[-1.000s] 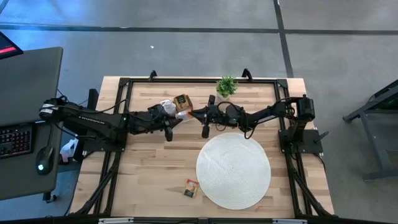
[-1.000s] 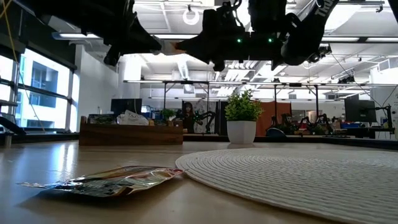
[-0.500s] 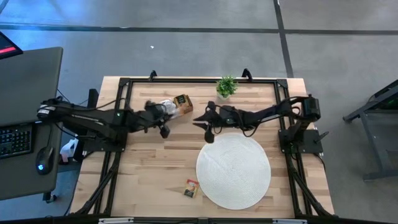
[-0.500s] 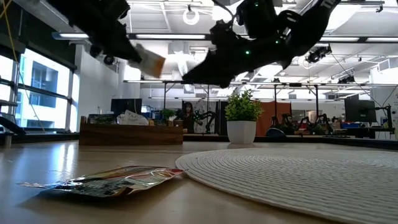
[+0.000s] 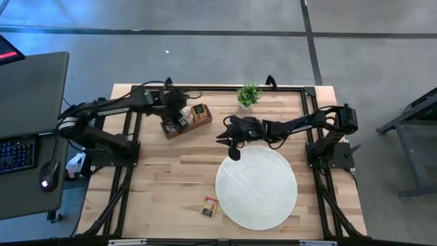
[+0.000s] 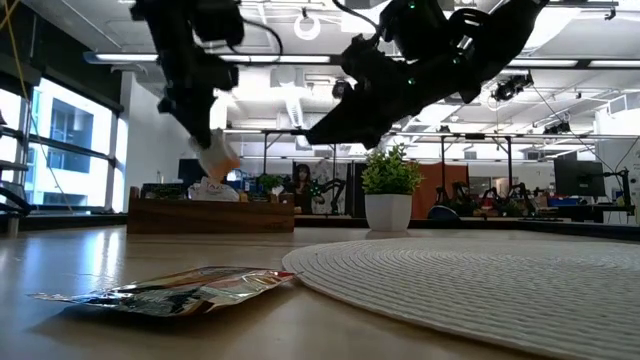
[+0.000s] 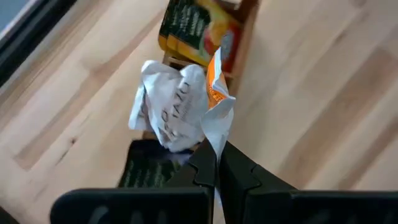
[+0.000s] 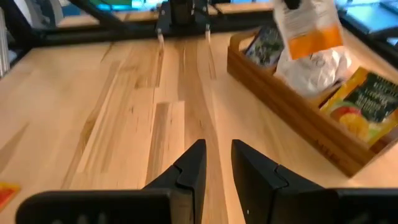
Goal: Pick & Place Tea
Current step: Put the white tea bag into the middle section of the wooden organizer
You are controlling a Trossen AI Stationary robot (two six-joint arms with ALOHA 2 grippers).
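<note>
Left gripper [image 7: 216,163] swung back over the far-left wooden tray [image 5: 186,121], fingers clamped on a white-and-orange tea sachet [image 7: 216,106] hanging above the middle compartment, so the handover looked complete, while right gripper [image 8: 216,163], fingers parted and empty, pulled back toward the round mat [image 5: 256,188].

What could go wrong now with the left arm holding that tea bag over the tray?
The left tool pinches only the sachet's edge, so it might slip out.

The tray's middle slot already holds crumpled white sachets, so another may sit proud or spill.

The right tool hangs nearby; the arms could cross.
</note>
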